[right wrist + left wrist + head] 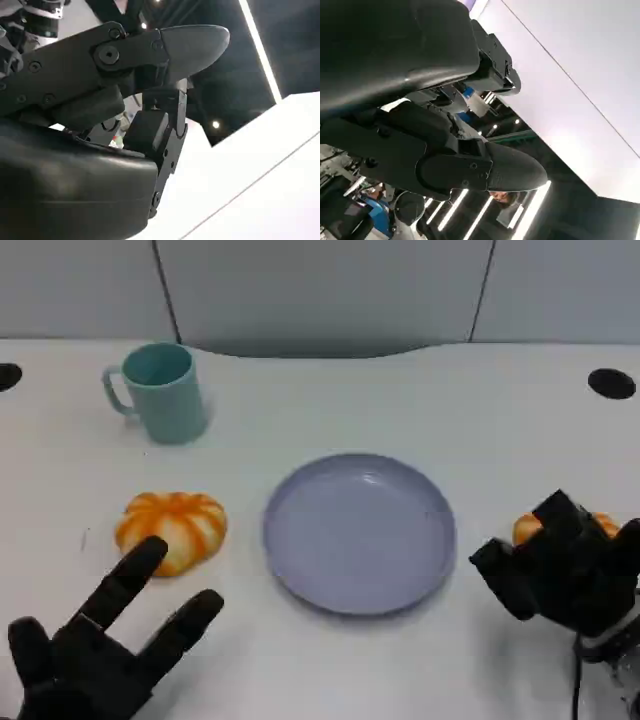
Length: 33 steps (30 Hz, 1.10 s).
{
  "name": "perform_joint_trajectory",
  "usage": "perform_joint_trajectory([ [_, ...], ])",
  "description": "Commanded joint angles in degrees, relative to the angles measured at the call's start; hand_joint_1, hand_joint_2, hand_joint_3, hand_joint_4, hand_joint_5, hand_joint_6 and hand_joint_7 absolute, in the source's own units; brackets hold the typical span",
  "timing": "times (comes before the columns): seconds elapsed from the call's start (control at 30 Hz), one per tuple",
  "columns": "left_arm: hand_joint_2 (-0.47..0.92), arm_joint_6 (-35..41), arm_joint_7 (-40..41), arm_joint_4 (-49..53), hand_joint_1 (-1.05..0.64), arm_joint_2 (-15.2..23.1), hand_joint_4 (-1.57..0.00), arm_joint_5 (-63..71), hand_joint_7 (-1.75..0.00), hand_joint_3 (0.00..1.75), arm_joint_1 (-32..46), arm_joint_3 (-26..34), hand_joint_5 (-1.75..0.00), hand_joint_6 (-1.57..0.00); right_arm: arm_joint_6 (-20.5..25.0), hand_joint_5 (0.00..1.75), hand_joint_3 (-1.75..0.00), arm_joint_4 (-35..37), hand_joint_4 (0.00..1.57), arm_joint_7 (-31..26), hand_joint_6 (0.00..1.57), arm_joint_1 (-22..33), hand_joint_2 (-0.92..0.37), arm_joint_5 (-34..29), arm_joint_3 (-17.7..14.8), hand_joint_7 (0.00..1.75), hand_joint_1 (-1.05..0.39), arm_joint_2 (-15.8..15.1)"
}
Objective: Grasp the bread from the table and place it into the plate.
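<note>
Showing a white table (400, 400) from the head view, with a lavender plate (360, 533) at its centre, lying flat and holding nothing. One orange-and-white striped bread (172, 529) rests on the table just left of the plate, apart from its rim. A second bread (527, 528) lies just right of the plate, largely hidden behind the right hand (565, 565); only orange slivers show past the dark fingers (510, 575). The right hand's fingers are nearly closed and hover well above the table, covering this bread in the picture but not holding it. The left hand (95, 655) sits at the lower left with its fingers (130, 575) spread apart and extended toward the left bread; it holds nothing, and one fingertip overlaps the near edge of that bread in the picture, contact uncertain. A teal mug (160, 392) stands upright at the far left of the table, handle to the left, well apart from the plate. Black round spots mark the table at the far left edge (8, 376) and far right (611, 383). Both wrist views show black hand shells close up against ceiling lights.
</note>
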Motion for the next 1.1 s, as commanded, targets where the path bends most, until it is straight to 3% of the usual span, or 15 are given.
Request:
perform_joint_trajectory([
  [0.03,0.92,-0.1,-0.7,0.4,-1.00,1.3,-0.51,0.5,-0.01,0.30,-0.6,0.2,-0.23,-0.45,1.9,1.48,-0.26,-0.1,1.03,-0.5,1.09,-0.2,-0.92,-0.5,0.6,0.76,-0.53,-1.1],
  [0.2,0.92,-0.2,-0.4,-0.2,-1.00,1.2,-0.51,0.6,0.00,0.30,-0.3,0.1,-0.23,-0.45,4.7,1.42,-0.22,-0.2,1.06,-0.8,1.11,-0.5,-0.92,-1.5,1.8,0.71,-0.54,-2.1],
  [0.23,0.92,-0.4,-0.2,-0.4,-1.00,1.1,-0.51,0.6,0.00,0.30,-0.2,0.2,-0.23,-0.45,4.6,1.42,-0.22,-0.1,1.09,-0.8,1.09,-0.6,-0.92,-1.8,2.1,0.83,-0.55,-2.3],
  [0.3,0.92,-0.6,0.0,-0.6,-1.00,1.0,-0.52,0.6,-0.01,0.30,-0.1,0.2,-0.23,-0.46,4.5,1.42,-0.22,-0.1,1.10,-0.8,1.07,-0.8,-0.92,-2.0,2.5,0.91,-0.55,-2.5],
  [0.43,0.92,-0.2,0.1,-0.6,-1.00,1.1,-0.52,0.6,-0.01,0.30,-0.1,0.2,-0.23,-0.46,4.2,1.44,-0.25,-0.3,1.05,0.2,1.04,-0.3,-0.92,-0.3,0.7,0.79,-0.52,-1.5],
  [0.63,0.92,-0.2,0.1,-0.6,-1.00,1.1,-0.52,0.6,-0.01,0.29,-0.1,0.2,-0.23,-0.46,4.1,1.44,-0.26,-0.2,1.05,0.2,1.05,-0.3,-0.92,-0.2,0.7,0.77,-0.51,-1.5],
  [0.73,0.92,-16.7,6.4,-11.1,-0.91,-2.1,-0.48,4.1,0.00,0.23,2.9,1.3,-0.20,-0.45,6.5,1.36,-0.23,0.3,1.06,0.0,1.08,-1.3,-0.92,-0.1,0.6,0.64,-0.50,-1.6],
  [0.8,0.92,-19.3,8.1,-13.8,-0.89,-2.7,-0.47,4.5,0.00,0.22,3.8,1.1,-0.20,-0.45,7.2,1.33,-0.22,0.4,1.07,0.2,1.09,-1.4,-0.92,-0.2,0.7,0.59,-0.50,-1.7],
  [0.83,0.92,-20.6,12.7,-20.8,-0.89,-3.0,-0.47,5.8,0.00,0.21,4.9,0.5,-0.20,-0.45,6.6,1.32,-0.22,0.1,1.07,-1.9,1.10,-1.5,-0.92,-0.6,0.8,0.58,-0.50,-1.8],
  [0.93,0.92,-26.4,23.8,-37.1,-0.83,-3.4,-0.49,11.4,-0.01,0.09,5.2,-1.0,-0.25,-0.48,8.3,1.46,-0.16,-0.3,1.12,-4.5,1.17,-2.2,-0.92,-2.5,2.7,0.68,-0.54,-3.2],
  [1.03,0.91,-32.7,29.0,-40.0,-0.78,-2.1,-0.49,17.8,-0.02,0.04,2.4,-2.6,-0.29,-0.52,7.2,1.49,-0.18,-0.4,1.10,-3.3,1.13,-2.6,-0.92,-3.0,3.5,0.77,-0.54,-3.5],
  [1.1,0.90,-34.8,31.4,-39.9,-0.76,-1.1,-0.48,19.8,-0.02,0.02,1.4,-3.8,-0.30,-0.52,5.8,1.55,-0.22,-0.4,1.06,-2.4,1.04,-2.7,-0.92,-3.0,3.4,0.98,-0.55,-3.3],
])
